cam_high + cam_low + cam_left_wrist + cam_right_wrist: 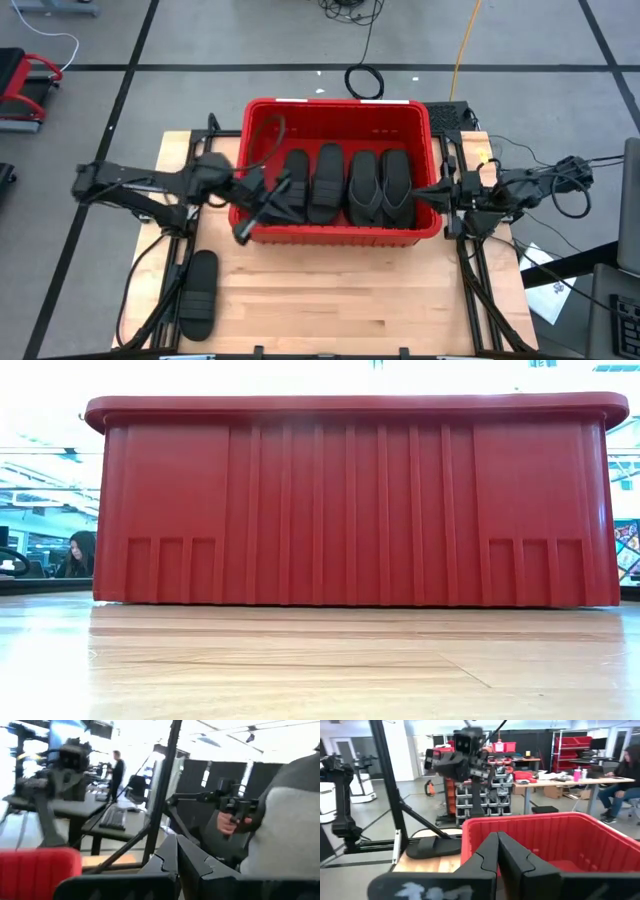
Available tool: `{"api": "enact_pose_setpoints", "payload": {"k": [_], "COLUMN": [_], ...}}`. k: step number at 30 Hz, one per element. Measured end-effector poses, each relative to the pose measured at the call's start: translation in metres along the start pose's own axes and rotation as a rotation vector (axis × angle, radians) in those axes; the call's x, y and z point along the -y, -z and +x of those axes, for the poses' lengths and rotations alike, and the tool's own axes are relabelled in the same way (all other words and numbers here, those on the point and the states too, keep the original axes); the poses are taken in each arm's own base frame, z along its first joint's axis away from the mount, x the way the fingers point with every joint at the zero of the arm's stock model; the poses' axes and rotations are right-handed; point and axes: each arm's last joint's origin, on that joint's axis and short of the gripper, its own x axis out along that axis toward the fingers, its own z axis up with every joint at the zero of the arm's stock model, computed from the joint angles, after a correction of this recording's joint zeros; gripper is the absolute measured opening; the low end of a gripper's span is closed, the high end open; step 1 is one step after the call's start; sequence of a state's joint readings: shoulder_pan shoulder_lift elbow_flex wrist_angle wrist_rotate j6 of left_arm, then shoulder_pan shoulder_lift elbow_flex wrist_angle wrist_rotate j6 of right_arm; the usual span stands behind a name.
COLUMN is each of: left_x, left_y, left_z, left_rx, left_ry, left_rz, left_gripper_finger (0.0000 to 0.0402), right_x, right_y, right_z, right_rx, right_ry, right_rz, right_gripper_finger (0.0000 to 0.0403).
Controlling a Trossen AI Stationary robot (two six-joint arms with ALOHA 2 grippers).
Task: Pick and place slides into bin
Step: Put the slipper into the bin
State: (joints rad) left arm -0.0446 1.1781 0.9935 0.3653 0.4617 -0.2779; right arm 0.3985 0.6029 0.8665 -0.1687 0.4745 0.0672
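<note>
Slides (348,186) are shown packed side by side inside the bin (340,108), toes and heels running front to back; four are counted across, the leftmost partly hidden, and whether others lie stacked beneath cannot be told. The row arrangement is judged to make best use of the crate's width. One slide (198,293) is left outside, flat on the table (330,300) near its front left corner, well apart from the bin. The left gripper (268,203) is held over the bin's left front corner, just beside or on the leftmost slide; that slide is not pinched but already released. In the left wrist view its fingers (172,862) appear pressed together at the tips, with nothing clearly between them. The right gripper (440,188) waits at the bin's right wall, its fingers (492,852) drawn together and empty. The task is judged nearly complete, the lone slide on the table remaining
</note>
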Motion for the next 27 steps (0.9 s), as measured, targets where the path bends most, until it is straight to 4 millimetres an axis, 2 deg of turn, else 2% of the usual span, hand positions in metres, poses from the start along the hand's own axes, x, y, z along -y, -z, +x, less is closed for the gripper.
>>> {"api": "enact_pose_setpoints", "payload": {"k": [3,7,11,19,23,27], "left_x": [0.012,0.031,0.043,0.062,0.065,0.066], "left_y": [0.014,0.02,0.036,0.071,0.096,0.122], "left_z": [-0.027,-0.067,-0.096,-0.131,-0.142,-0.149], "left_rx": [0.021,0.028,-0.095,-0.454,-0.465,-0.376], "left_ry": [-0.001,0.033,-0.025,-0.082,-0.089,-0.076], "left_rz": [-0.012,0.001,-0.088,-0.278,-0.383,-0.51], "left_gripper_finger": [0.0,0.0,0.0,0.0,0.0,0.0], "right_x": [0.002,0.005,0.008,0.008,0.009,0.009], "right_y": [0.002,0.006,0.009,0.008,0.009,0.009], "right_z": [-0.002,-0.008,-0.012,-0.011,-0.01,-0.01], "right_rx": [0.005,0.019,0.033,0.05,0.05,0.049], "right_ry": [0.024,0.025,0.025,0.08,0.1,0.101], "right_rz": [0.001,0.014,0.041,0.051,0.057,0.054], "right_gripper_finger": [0.0,0.0,0.0,0.0,0.0,0.0]}}
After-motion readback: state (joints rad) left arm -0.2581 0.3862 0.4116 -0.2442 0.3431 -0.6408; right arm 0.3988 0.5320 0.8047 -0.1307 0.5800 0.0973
